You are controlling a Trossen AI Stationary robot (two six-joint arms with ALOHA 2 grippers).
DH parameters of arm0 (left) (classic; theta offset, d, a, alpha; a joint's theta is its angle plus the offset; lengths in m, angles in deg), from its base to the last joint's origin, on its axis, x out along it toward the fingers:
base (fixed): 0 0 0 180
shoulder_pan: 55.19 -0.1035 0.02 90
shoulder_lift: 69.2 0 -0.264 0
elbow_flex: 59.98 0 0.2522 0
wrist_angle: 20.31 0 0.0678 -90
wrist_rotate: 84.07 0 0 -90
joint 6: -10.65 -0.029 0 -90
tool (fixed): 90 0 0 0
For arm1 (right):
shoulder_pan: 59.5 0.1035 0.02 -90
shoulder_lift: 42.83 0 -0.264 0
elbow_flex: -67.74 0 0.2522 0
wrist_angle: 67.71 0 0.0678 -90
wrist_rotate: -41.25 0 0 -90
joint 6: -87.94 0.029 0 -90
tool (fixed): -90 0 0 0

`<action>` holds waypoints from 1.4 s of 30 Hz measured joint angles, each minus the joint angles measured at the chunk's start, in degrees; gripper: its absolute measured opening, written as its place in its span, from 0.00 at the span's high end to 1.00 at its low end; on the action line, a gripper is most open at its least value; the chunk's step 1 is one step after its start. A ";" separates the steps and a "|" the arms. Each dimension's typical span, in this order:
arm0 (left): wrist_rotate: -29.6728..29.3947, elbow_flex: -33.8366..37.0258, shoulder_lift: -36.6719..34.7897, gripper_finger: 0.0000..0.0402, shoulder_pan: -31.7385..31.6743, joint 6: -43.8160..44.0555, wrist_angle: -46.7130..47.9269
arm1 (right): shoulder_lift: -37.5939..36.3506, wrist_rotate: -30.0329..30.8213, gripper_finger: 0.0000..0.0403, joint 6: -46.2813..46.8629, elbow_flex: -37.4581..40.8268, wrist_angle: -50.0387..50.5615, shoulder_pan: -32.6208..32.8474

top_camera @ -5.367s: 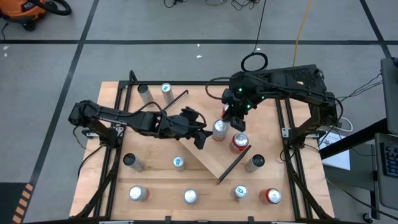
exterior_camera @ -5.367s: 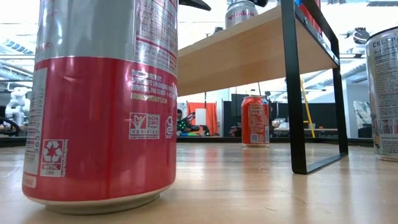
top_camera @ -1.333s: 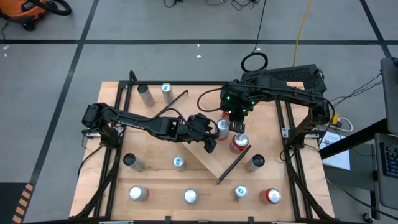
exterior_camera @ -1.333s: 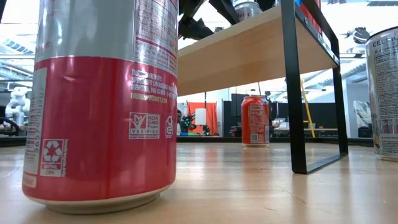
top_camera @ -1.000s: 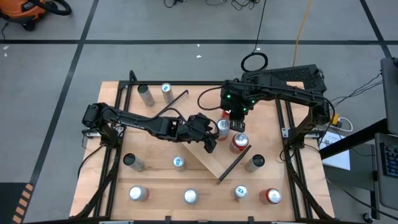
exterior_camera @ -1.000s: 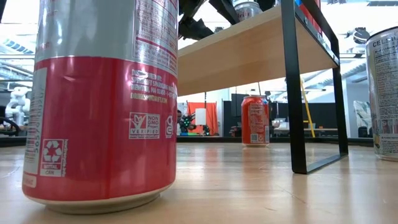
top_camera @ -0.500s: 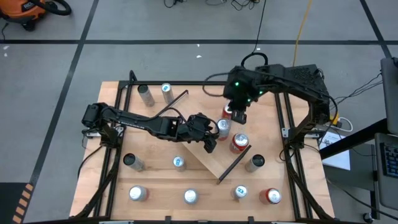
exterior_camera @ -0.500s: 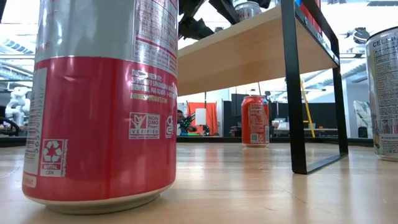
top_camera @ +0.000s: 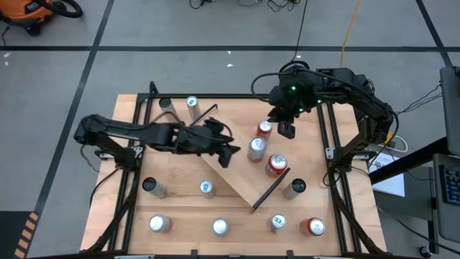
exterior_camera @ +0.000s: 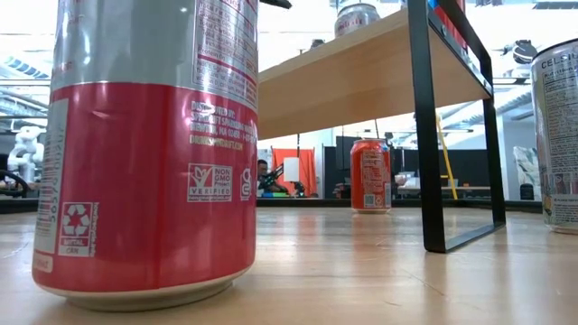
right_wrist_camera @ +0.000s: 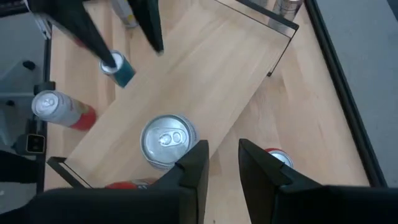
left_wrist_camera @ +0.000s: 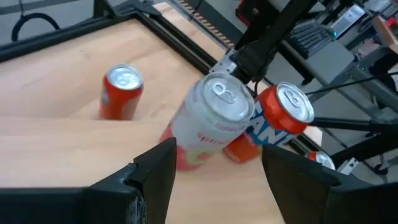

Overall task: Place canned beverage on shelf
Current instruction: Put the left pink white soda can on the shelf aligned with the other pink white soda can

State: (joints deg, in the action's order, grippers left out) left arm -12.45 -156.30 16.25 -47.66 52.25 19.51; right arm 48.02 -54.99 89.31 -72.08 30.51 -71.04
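A large light-wood tabletop [top_camera: 237, 212] in a black metal frame carries a rectangular light-wood shelf board [top_camera: 233, 173] with thin black rails, set diagonally across its middle. On the shelf stand a silver can [top_camera: 256, 149] and a red-and-silver can [top_camera: 276, 165], just beside each other. Directly on the tabletop stand a red can [top_camera: 264, 129] near the shelf, two cans at the far left corner, and more cans scattered along the near side, a red one [top_camera: 312, 226] at its right.

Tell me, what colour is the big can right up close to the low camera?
The can is silver on top and red below, clearest in the low view.
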 joint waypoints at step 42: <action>-0.13 0.00 -18.67 0.40 -1.14 -4.43 33.66 | -0.43 7.46 0.83 31.71 0.00 -7.63 11.64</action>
State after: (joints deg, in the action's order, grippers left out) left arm -12.58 -156.30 -2.43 -48.80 47.81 53.17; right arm 47.58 -47.53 121.02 -72.08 22.88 -59.40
